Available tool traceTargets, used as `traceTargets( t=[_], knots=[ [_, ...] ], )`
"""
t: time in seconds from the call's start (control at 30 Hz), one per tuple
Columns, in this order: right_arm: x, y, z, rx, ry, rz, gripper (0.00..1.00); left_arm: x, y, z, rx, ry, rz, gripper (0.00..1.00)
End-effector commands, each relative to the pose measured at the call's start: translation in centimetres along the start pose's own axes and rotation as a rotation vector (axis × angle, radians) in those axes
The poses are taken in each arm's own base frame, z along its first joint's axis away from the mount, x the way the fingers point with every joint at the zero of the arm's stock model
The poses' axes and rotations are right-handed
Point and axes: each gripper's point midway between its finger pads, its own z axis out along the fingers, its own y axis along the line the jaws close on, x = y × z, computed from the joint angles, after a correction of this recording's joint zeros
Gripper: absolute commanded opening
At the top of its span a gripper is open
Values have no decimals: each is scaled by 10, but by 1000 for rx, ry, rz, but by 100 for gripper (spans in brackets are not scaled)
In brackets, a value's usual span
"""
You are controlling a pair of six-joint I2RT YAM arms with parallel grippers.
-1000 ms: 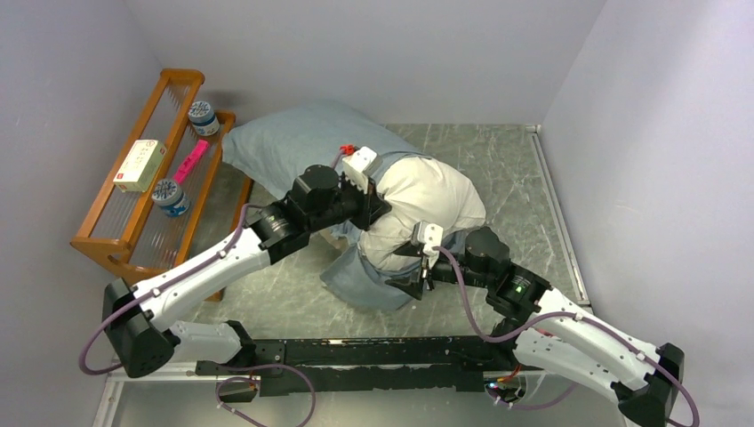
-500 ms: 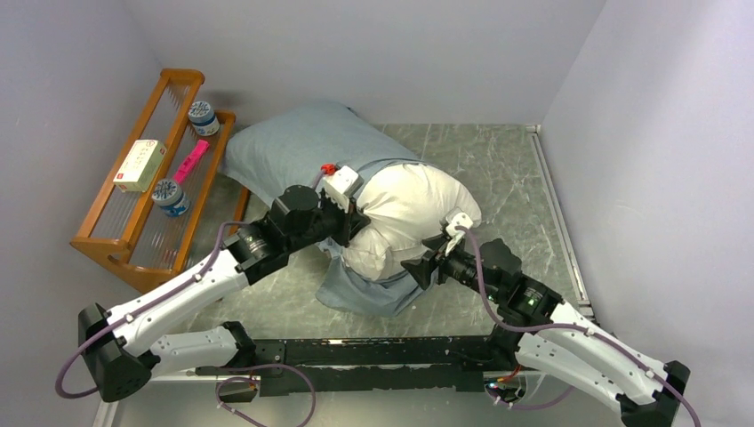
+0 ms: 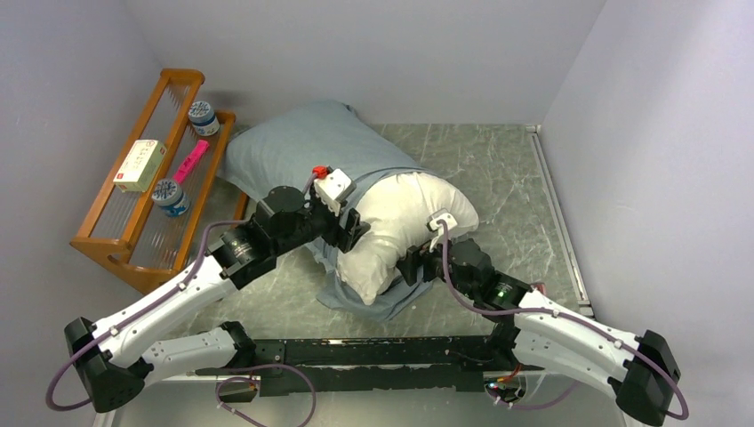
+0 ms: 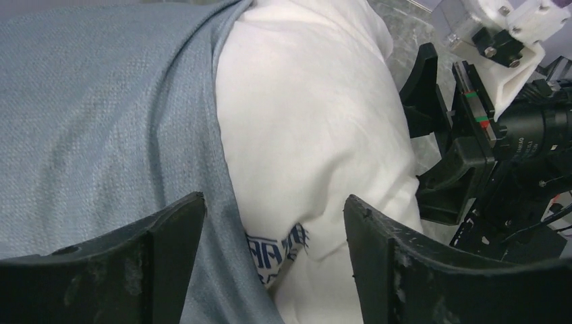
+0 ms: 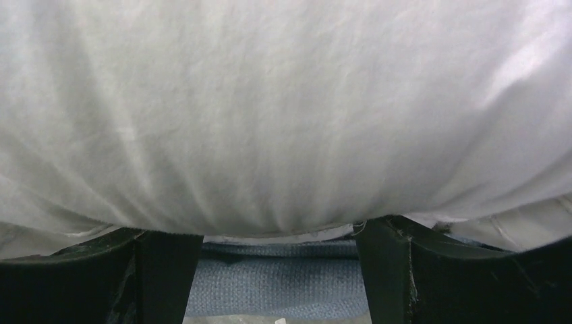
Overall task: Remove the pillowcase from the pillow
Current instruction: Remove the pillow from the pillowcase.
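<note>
Left gripper (image 4: 273,202) spread wide, nothing pinched; right gripper (image 5: 273,236) spread too, pillow (image 3: 405,209) bulging over it. Pillow half out, far-left end covered by grey-blue pillowcase (image 3: 293,151). Risk: pillow fabric gets pinched with case on regrab, both dragged together, nothing gained lol.

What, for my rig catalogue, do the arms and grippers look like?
The left arm and right arm have white shells on the long links, black joints and a purple cable each. White camera mounts sit on the wrists, the left one red-tipped. The left gripper and right gripper have black, scuffed fingers. A green light glows on the right arm.
</note>
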Motion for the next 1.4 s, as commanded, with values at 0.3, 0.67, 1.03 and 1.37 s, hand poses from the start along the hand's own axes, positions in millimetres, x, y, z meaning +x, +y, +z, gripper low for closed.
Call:
traceTargets(
  t=[0.3,0.67,1.03,1.37],
  knots=[
    [-81,15,21,-56,-312,-28,82,-30,-9,0,76,-31,102,83],
    [-133,-32,38,49,-410,40,81,-6,24,-22,-120,-18,75,84],
    [-157,-79,13,235,-374,10,81,51,14,-23,-95,-28,-148,83],
    [-119,-19,-26,-78,-195,-121,82,76,-10,-7,30,-7,-221,81]
  ],
)
